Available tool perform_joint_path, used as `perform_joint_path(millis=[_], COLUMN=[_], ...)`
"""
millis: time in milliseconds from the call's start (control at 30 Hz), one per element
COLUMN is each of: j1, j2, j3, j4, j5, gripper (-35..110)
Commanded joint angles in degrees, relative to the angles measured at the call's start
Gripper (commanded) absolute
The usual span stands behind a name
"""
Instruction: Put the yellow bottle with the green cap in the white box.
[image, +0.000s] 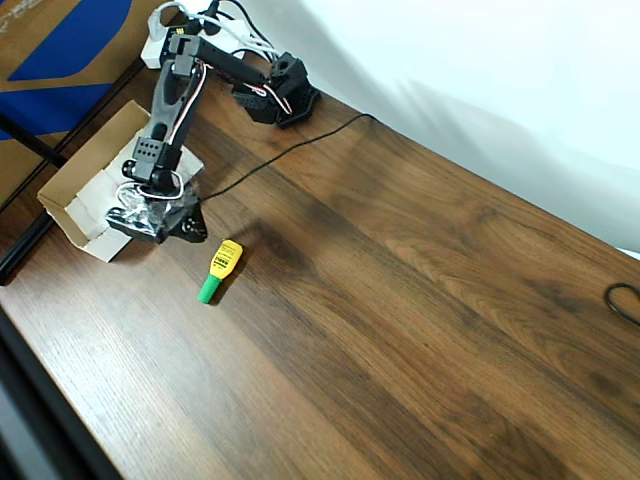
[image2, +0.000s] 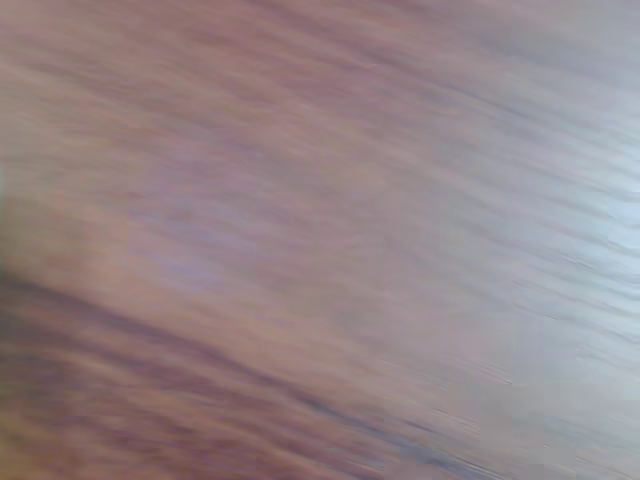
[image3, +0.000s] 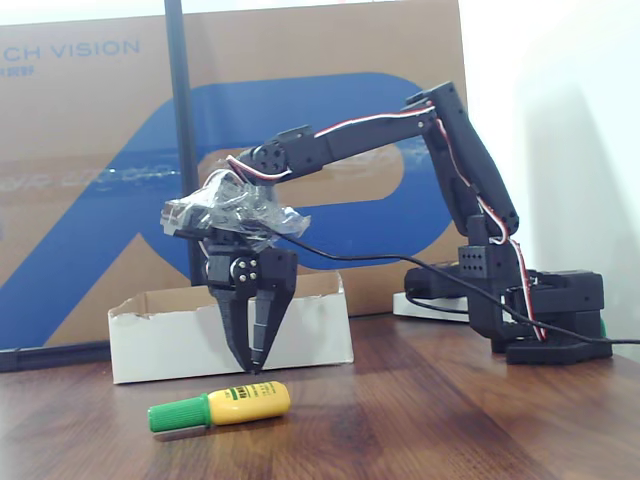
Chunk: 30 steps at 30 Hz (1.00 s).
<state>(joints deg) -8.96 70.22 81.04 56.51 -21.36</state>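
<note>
The bench (image: 400, 300), dark wood-grained, filled most of the overhead view, and in the wrist view it was seen as a streaked blur, so nothing about aim could be taken from that camera. The arm (image3: 400, 135) reached from its base at the right of the fixed view across to centre-left. The box (image: 75, 195) sat at the left edge of the overhead view, its white interior partly covered by the arm; in the fixed view it stood behind the jaws.

The jaws (image3: 253, 345), wrapped above in crinkled clear plastic, pointed downward and appeared brought together to a narrow tip, holding nothing; a slight gap could not be ruled out. They hung just above the bench, near the bottle (image3: 222, 405).

The bottle lay on its side in the lower centre-left of the fixed view, and left of centre in the overhead view, cap (image: 208, 291) toward the lower left, apart from the box.

Several risks were judged likely. If the jaws were lowered without being spread, the bottle would be struck and rolled away, being round and light. A grip taken on the tapered cap could slip. With the wrist view blurred, misalignment might go unnoticed. The loose plastic could also snag on the box wall during the carry.
</note>
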Motion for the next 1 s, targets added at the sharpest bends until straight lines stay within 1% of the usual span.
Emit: perform_joint_path(millis=[0, 667, 967], j1=[0.35, -11.78, -15.21], j2=[1.41, -5.01, -5.80], j3=[-3.08, -9.84, -10.99], j4=[-0.70, 0.18, 0.53], j5=[-0.97, -0.09, 0.00], gripper=[0, 0, 0])
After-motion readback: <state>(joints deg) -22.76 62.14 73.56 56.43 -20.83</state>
